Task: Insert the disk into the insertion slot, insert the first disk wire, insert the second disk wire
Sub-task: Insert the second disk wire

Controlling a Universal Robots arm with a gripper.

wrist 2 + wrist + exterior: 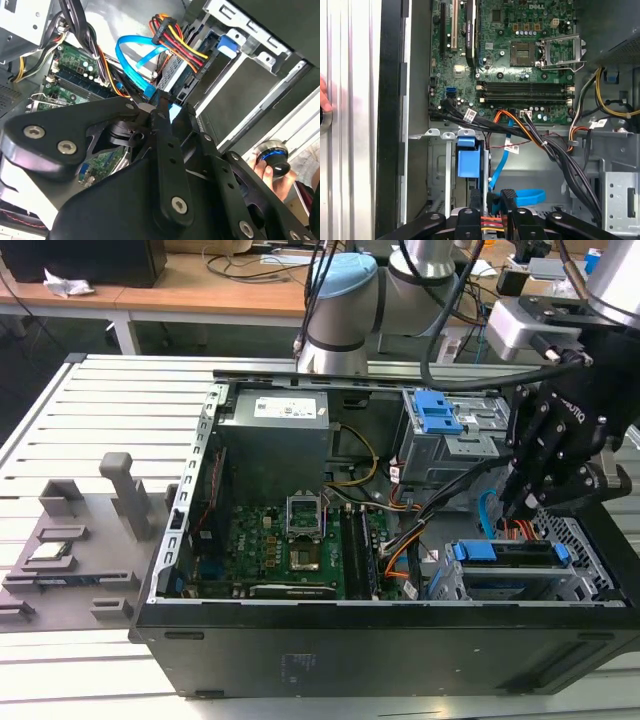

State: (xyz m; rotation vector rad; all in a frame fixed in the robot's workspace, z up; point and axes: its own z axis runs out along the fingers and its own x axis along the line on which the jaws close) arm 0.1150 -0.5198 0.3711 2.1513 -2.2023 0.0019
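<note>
Black pincer [159, 107] links loom closest, tips pinched almost shut on the plug of the second disk wire [131, 46] (light-blue loop behind) at the disk [510, 552] seated in the insertion slot [580, 540], where a tilted plug could jam or snag the first disk wire [177, 42].

A robotics lab or electronics workshop, by the look of it. Open black metal computer tower [400, 640] lying on its side on a pale grey slatted metal workbench [110, 400]. Silver robot arm with light-blue joint caps [340, 300] mounted just beyond. Far behind, light wooden desks [200, 290] strewn with cables; grey plastic fixtures [125, 495] at the exterior view's left.
</note>
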